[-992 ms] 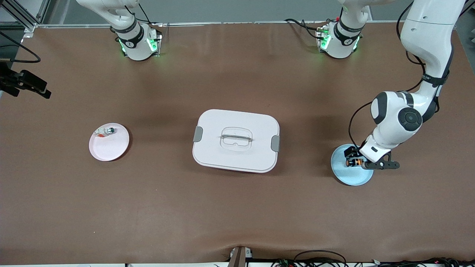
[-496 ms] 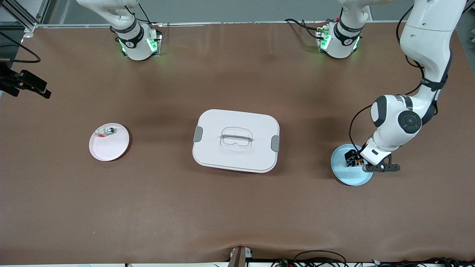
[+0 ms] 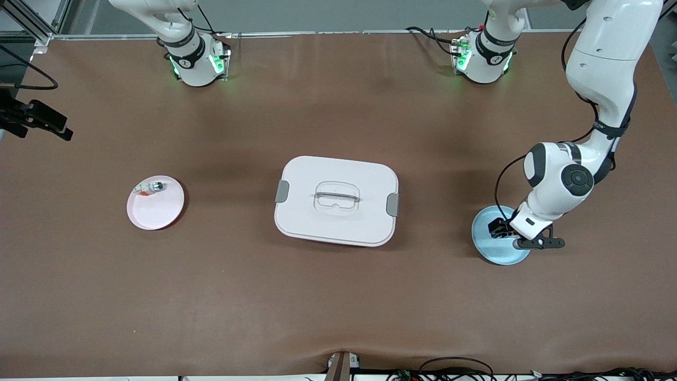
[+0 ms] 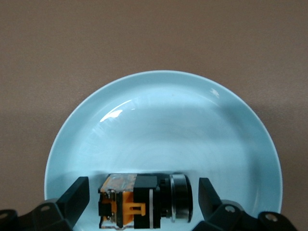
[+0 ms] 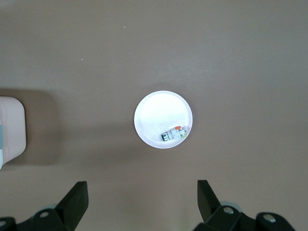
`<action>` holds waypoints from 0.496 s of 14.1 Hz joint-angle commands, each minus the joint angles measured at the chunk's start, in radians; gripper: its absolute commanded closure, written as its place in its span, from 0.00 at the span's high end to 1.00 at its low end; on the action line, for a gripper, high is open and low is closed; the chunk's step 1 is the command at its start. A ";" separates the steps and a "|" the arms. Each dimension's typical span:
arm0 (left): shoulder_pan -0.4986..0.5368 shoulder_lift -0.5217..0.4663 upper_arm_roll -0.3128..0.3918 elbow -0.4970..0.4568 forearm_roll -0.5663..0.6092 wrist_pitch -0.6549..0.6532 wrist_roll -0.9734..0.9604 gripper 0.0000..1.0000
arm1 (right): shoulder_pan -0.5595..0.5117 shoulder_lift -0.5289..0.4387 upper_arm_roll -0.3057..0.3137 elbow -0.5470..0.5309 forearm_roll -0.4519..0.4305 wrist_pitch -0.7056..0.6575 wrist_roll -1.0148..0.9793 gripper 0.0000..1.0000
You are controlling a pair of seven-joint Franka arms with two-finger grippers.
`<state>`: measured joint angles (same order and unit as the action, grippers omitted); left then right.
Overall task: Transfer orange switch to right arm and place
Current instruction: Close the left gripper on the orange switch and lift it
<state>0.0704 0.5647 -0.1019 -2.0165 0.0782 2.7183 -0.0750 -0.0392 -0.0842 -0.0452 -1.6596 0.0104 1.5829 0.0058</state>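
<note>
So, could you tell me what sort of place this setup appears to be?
Probably a robotics lab: two bench-mounted arms, the left arm and the right arm, share a brown-covered table, with loose cables along its edge.

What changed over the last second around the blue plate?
The left gripper has come lower over the blue plate, so its open fingers now stand on either side of the orange switch, which in the front view is now mostly covered. Nothing has been gripped yet. The switch, the white box, the pink plate with its small part, and the waiting right gripper, open above the pink plate, stayed put.
</note>
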 commanded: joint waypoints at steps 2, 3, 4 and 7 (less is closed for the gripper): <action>0.008 0.009 -0.001 0.007 0.018 0.011 0.012 1.00 | -0.013 -0.028 0.008 -0.025 -0.013 0.002 -0.010 1.00; 0.006 0.009 -0.001 0.004 0.018 0.011 0.012 1.00 | -0.013 -0.029 0.008 -0.025 -0.013 0.002 -0.009 1.00; 0.008 0.009 -0.001 0.002 0.018 0.011 0.012 0.98 | -0.013 -0.028 0.008 -0.026 -0.013 0.002 -0.009 1.00; 0.009 0.011 -0.001 0.002 0.018 0.011 0.012 0.75 | -0.014 -0.029 0.008 -0.028 -0.013 0.002 -0.010 1.00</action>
<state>0.0717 0.5704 -0.1018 -2.0166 0.0783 2.7188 -0.0749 -0.0392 -0.0843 -0.0456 -1.6608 0.0104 1.5825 0.0058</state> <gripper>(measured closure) 0.128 0.000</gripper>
